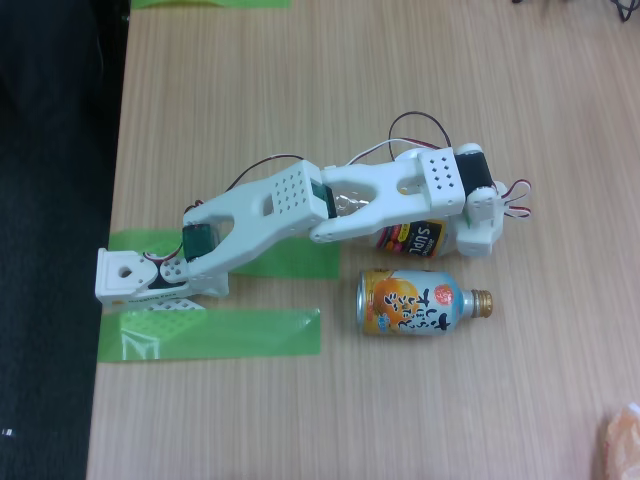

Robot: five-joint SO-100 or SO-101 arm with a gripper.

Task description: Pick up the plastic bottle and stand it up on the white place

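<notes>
The plastic bottle (410, 238) lies on its side on the wooden table, mostly hidden under my white arm. Its red, yellow and black "SUPLI" label peeks out below the forearm, and a bit of clear body (346, 205) shows through a gap in the arm. My gripper (482, 232) is lowered at the bottle's right end, fingers pointing down at the table. The wrist covers the jaws, so whether they hold the bottle is unclear. The white place is out of view or hidden.
An orange-and-silver metal bottle-can (410, 302) lies on its side just below the bottle, gold neck to the right. Green tape strips (210, 333) lie near the arm's base (118, 275). The table's left edge (108, 200) drops to dark floor. A pale orange object (622, 440) sits bottom right.
</notes>
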